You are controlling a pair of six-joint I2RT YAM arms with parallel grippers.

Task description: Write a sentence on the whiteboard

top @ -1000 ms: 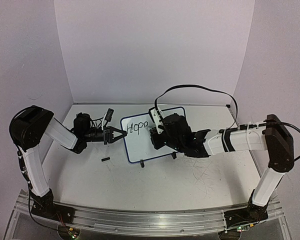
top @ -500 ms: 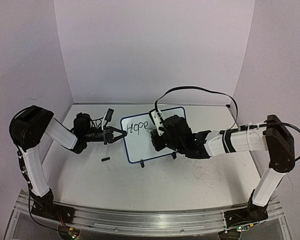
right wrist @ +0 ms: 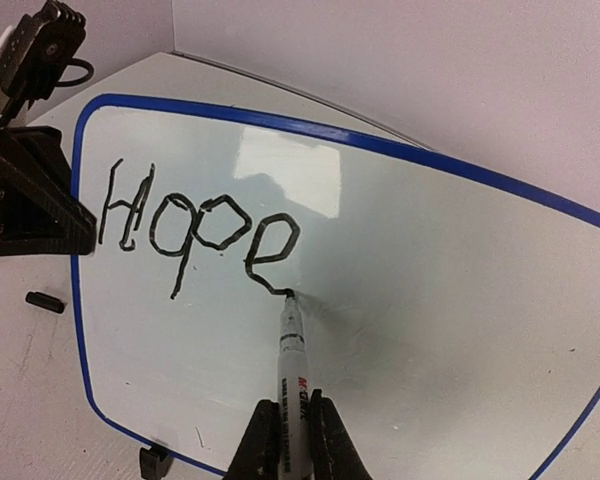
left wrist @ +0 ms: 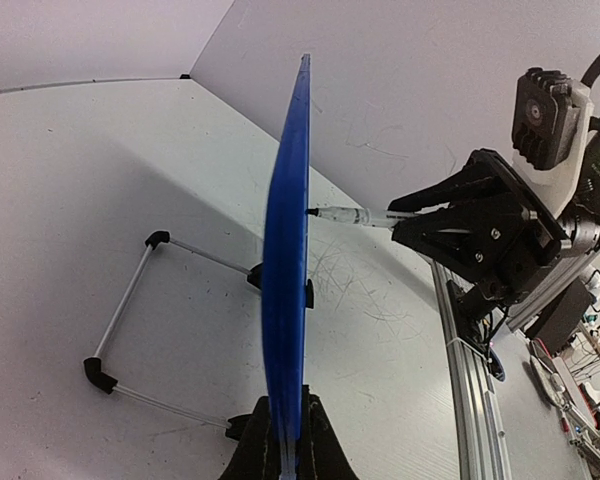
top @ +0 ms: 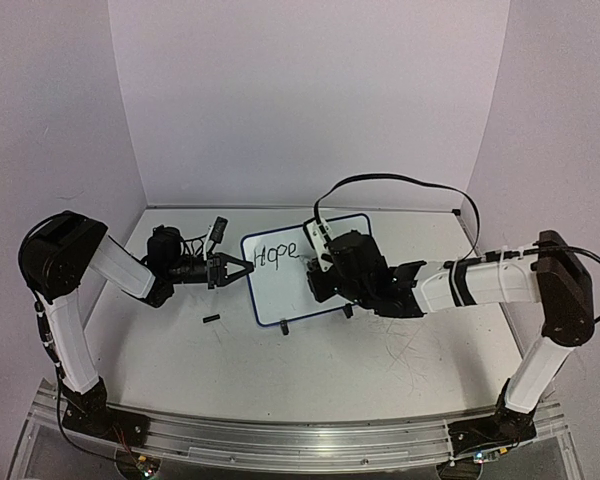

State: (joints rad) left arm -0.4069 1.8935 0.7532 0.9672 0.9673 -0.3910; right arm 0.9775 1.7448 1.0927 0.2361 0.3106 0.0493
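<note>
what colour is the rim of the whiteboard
Blue. The whiteboard rim shows best in the right wrist view.

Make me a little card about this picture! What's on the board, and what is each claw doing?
board: whiteboard with a blue rim, propped on a wire stand
written so far: Hope, in black
left claw: shut on the whiteboard's left edge
right claw: shut on a marker
marker tip: touching the whiteboard at the tail of the "e"
also there: small black piece lying on the table, left of the whiteboard
</note>
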